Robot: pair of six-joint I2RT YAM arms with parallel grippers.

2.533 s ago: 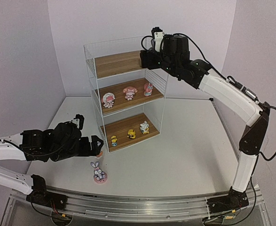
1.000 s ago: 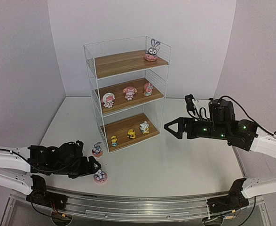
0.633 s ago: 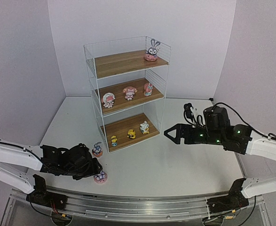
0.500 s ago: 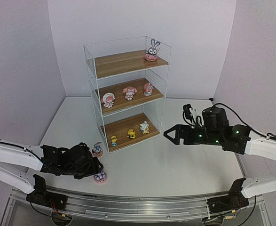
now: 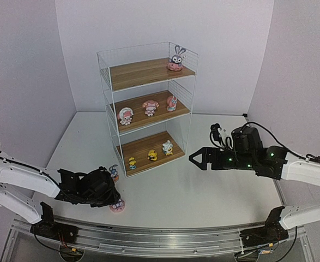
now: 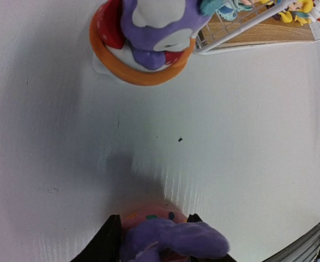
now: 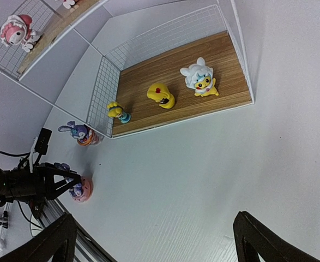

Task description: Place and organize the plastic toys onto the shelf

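White tabletop (image 5: 214, 191), left to right. Left end effector (image 5: 114, 198) had descended and narrowed its jaws about the pink-based bunny (image 6: 170, 243); a firm grip could not be told. Second bunny (image 5: 113, 172) waited beside the shelf (image 5: 138, 73). Right end effector (image 5: 195, 158), withdrawn from the top board, hung wide open. The eighth pick appeared under way.

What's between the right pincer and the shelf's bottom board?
Nothing: bare table between the right pincer and the shelf, clearest in the right wrist view.
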